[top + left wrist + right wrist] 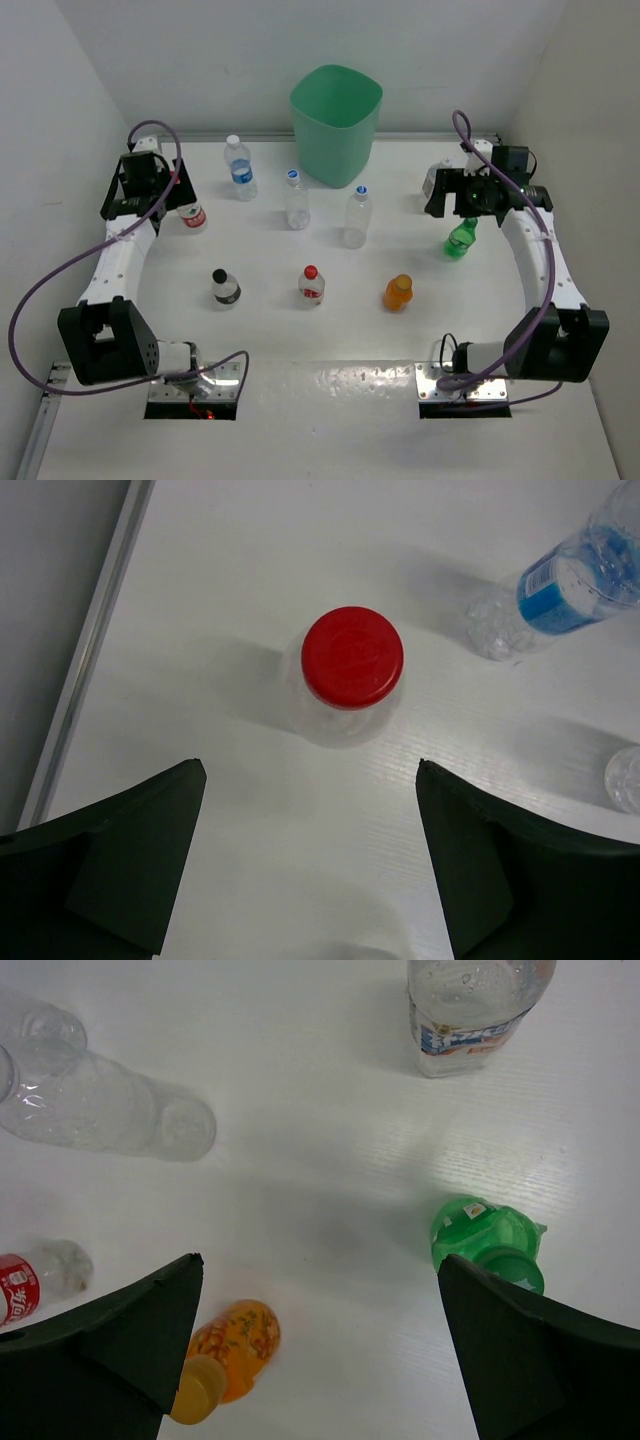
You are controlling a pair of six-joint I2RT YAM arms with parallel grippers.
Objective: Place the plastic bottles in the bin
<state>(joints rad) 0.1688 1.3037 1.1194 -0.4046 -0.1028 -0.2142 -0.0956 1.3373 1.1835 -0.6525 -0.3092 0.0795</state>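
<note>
**Bench layout, top and wrist views.** We recorded the white bench (260, 340) carrying the mint-green bin (336, 125), upright at the middle of its far edge. The left arm (115, 265) reached along the left side. The left jaws were spread wide and empty above an upright red-capped bottle (352, 660). The right arm (540, 260) reached along the right side. The right jaws were likewise spread and empty, with the green bottle (487, 1245) just beside one jaw.

All the plastic bottles (358, 215) in view sat on the bench, outside the bin:
- near the bin, a blue-labelled bottle (240, 168) and two blue-capped bottles (296, 200);
- at the far right, a clear labelled bottle (470, 1010);
- in a nearer row, a black-capped bottle (226, 288), a second red-capped bottle (312, 285) and the orange bottle (398, 292).
</note>
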